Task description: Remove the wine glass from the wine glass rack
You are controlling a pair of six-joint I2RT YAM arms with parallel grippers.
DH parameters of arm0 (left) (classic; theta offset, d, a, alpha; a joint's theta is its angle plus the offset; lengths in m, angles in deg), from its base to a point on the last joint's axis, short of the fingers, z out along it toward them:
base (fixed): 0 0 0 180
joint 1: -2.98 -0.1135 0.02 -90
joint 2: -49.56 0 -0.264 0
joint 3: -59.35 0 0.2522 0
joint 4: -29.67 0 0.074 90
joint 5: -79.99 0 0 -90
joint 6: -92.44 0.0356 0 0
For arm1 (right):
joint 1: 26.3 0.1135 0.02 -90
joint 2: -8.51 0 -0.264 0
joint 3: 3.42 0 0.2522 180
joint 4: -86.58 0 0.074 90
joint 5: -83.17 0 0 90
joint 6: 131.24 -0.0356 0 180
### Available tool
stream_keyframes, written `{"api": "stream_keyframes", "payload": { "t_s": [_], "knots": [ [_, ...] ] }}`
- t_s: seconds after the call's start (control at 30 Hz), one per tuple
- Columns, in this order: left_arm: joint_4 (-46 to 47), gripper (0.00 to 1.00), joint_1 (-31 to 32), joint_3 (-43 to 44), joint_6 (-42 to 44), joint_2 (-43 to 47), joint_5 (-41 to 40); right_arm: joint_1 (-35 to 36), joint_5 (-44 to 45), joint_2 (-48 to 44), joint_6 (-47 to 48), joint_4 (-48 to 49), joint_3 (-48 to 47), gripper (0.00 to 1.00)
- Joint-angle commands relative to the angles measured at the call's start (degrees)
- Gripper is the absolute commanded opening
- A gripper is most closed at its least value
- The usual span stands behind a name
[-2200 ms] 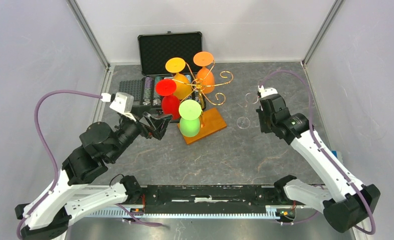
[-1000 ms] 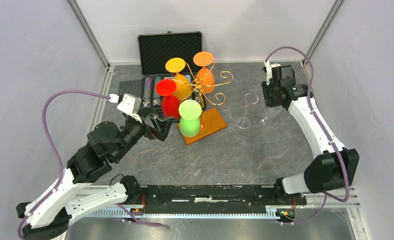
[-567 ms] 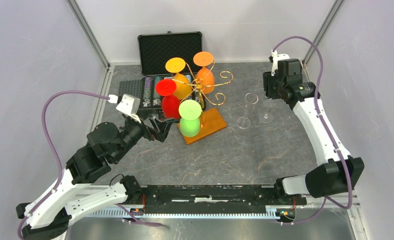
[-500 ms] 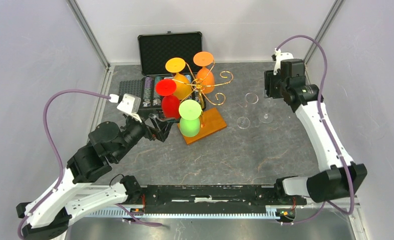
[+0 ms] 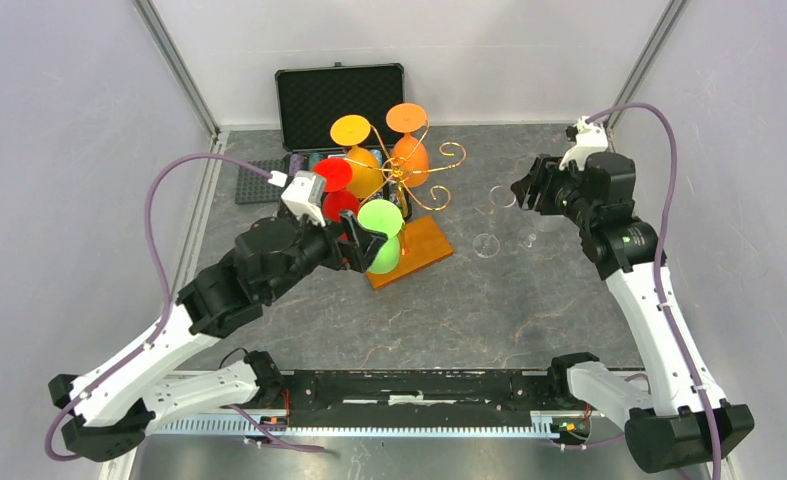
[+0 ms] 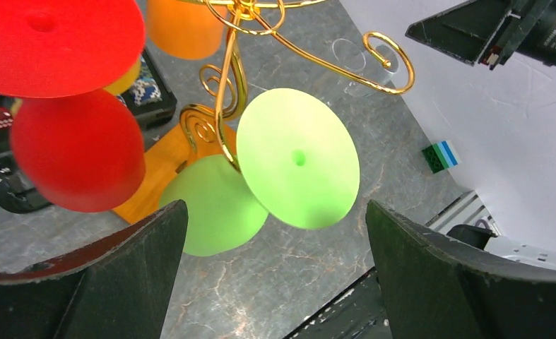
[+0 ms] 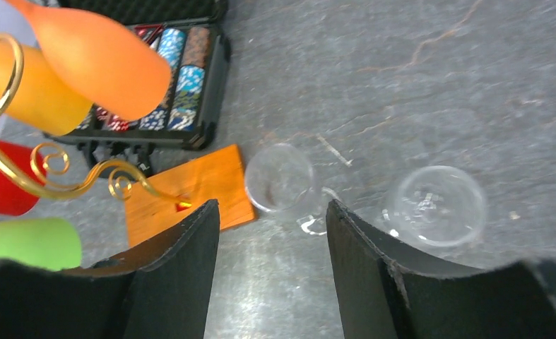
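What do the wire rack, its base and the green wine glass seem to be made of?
The wine glass rack is thin wire with a shiny golden finish, probably metal; highlights glint along the curls. Its base is a smooth orange-brown slab that looks like wood, though no grain shows. The green wine glass is opaque and matte, even in colour without reflections, so probably plastic.

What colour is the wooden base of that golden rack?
The wooden base is orange-brown; clearest in the top external view.

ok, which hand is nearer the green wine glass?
Left. The left hand is just beside the green wine glass, jaws open toward it; the right hand is well away, past the rack.
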Motion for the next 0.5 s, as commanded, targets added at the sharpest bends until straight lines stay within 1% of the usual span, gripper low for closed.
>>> {"api": "stream_keyframes", "payload": {
  "t_s": [0.0, 0.1, 0.27, 0.47],
  "knots": [
    [4.0, 0.96, -0.1, 1.6, -5.9, -3.1, -0.1, -0.1, -7.3, -3.3, -5.5, 7.1, 4.5, 0.62],
    [5.1, 0.9, -0.2, 1.0, -7.3, -4.0, -2.7, -0.1, -8.2, -4.9, -6.3, 8.5, 6.5, 0.62],
    [7.4, 0.78, -0.7, -1.4, -11.1, -2.7, -4.8, -0.1, -8.0, -6.4, -6.2, 9.1, 8.3, 0.62],
    [8.2, 0.69, -0.9, -3.5, -14.3, -0.5, -5.5, -0.1, -8.1, -7.3, -6.2, 9.7, 9.3, 0.62]
  ]
}}
